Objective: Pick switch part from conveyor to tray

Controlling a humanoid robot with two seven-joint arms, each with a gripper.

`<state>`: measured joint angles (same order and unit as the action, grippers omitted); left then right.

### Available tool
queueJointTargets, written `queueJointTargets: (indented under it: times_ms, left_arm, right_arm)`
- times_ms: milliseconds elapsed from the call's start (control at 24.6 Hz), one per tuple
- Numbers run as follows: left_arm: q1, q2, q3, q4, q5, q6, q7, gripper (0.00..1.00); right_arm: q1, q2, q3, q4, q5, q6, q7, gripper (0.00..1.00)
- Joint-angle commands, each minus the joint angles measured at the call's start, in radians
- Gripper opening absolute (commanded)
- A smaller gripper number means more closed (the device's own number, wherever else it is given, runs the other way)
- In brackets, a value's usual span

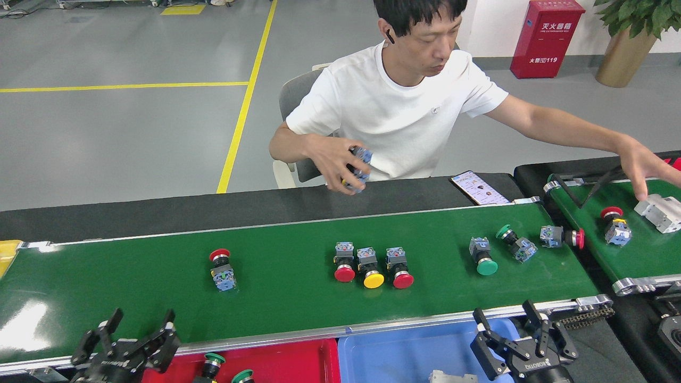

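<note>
The conveyor (133,298) runs across the head view as a long green belt. Several switch parts lie on it: a red one (222,269) at the left, a red (344,263), a yellow (371,267) and a red (399,267) side by side in the middle, two green ones (483,256) (515,243) and a red one (562,237) at the right end. My left gripper (139,329) is open and empty at the near rail, left of the red tray (298,364). My right gripper (506,320) is open and empty over the blue tray (393,356).
A person sits behind the belt, one hand (340,165) holding switch parts, the other hand (646,169) over the smaller belt (638,255), which carries a red part (615,226) and a white block (662,213). A phone (479,187) lies on the black table. Green parts (213,363) lie in the red tray.
</note>
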<state>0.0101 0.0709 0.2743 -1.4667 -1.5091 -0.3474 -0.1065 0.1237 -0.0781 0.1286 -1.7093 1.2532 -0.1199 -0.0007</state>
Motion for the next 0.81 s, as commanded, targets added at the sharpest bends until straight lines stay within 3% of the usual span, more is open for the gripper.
queueJointTargets:
  times_ms: [0,122,326,407,570,652,733,774]
  left_arm:
    - [-0.038,0.013,-0.006,0.02,-0.003,0.008,-0.007,1.0]
    - [-0.062,0.009,-0.014,0.028,-0.003,0.008,-0.012,1.0]
    - [-0.102,0.01,-0.056,0.045,-0.003,0.021,-0.024,1.0]
    - [-0.124,0.013,-0.06,0.069,-0.003,0.022,-0.025,1.0]
    - [-0.209,0.03,-0.066,0.209,-0.011,0.036,-0.019,0.99]
    - [-0.249,0.055,-0.066,0.276,-0.039,0.038,-0.015,0.86]
    - [-0.272,0.081,-0.064,0.324,-0.04,0.041,-0.013,0.78]
    - [-0.272,0.092,-0.064,0.338,-0.039,0.039,-0.012,0.62]
  right_arm:
    - [-0.065,0.047,0.043,0.04,0.041,0.045,0.028,0.98]
    - [-0.185,0.118,0.114,0.18,0.107,0.106,0.056,0.98]
    - [-0.369,0.189,0.262,0.415,0.115,0.238,0.108,0.96]
    - [-0.417,0.195,0.318,0.48,0.114,0.259,0.139,0.81]
    - [-0.461,0.189,0.348,0.53,0.103,0.217,0.143,0.25]
    - [-0.463,0.187,0.347,0.53,0.1,0.18,0.142,0.14]
    - [-0.461,0.186,0.344,0.524,0.1,0.151,0.14,0.09]
    - [-0.458,0.186,0.344,0.516,0.098,0.137,0.14,0.09]
